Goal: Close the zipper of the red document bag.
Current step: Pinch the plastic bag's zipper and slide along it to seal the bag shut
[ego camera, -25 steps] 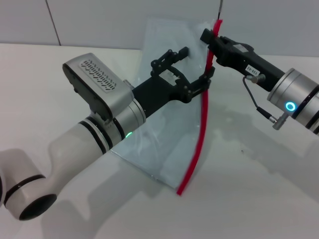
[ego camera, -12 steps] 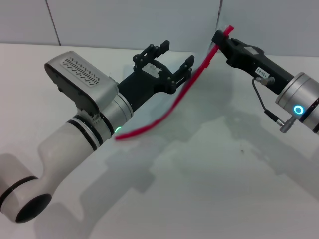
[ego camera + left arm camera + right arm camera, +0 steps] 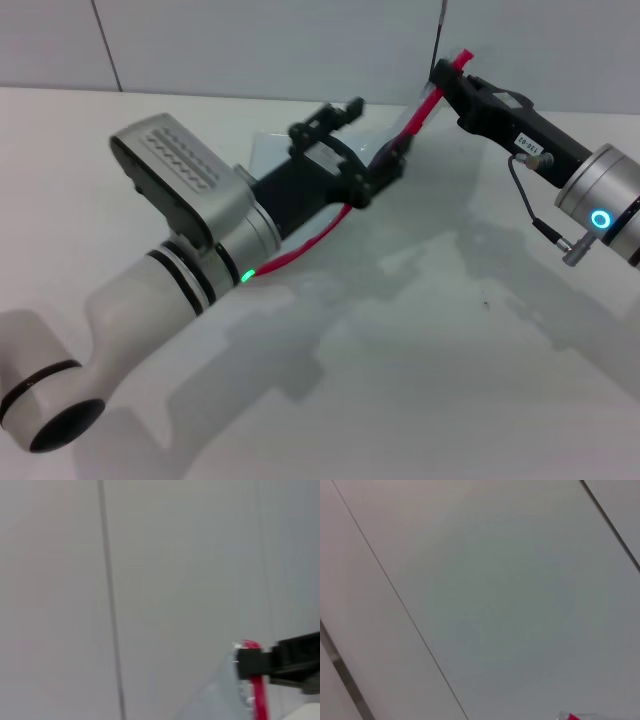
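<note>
A: Holding the thin bright red zipper (image 3: 418, 112) at its far end, the right gripper (image 3: 447, 72) has its fingers pinched on it, above the white desk (image 3: 450, 350).

B: And the left gripper (image 3: 372, 150)?

A: Fingers spread around the zipper midway; the translucent pale blue-grey pouch (image 3: 265, 152) shows behind it.

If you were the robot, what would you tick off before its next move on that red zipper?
1. Right claw holds one end of the zipper: ok, the red tip sticks out past it.
2. Left claw sits on the zipper partway along: ok.
3. Left claw's grip firm enough to slide: not ok, the claw is open.
4. Zipper straight between the claws: ok there; behind the left claw it sags to the table.
5. Bag flat: not ok, it is lifted and mostly hidden behind the left arm.
6. Zipper fully closed: cannot tell.
</note>
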Robot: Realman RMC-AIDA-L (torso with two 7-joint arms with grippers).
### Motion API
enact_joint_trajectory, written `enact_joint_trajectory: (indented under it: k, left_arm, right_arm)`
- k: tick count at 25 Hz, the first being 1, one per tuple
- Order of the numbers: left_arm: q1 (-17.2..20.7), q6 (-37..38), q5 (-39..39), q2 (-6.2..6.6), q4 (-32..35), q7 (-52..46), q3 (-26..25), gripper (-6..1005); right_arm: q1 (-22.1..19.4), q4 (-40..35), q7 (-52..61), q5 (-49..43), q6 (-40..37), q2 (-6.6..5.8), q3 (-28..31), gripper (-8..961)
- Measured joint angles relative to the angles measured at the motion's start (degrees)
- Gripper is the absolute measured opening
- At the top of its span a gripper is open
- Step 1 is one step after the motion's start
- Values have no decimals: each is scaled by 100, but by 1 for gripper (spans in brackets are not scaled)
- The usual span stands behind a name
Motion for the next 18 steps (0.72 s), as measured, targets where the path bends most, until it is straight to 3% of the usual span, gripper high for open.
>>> enact_joint_trajectory:
  k: [18]
  left_arm:
    - [-85, -30, 197, 4, -126, 994, -276, 692]
  right_arm:
    - [68, 23, -30, -35, 23, 18, -30, 14]
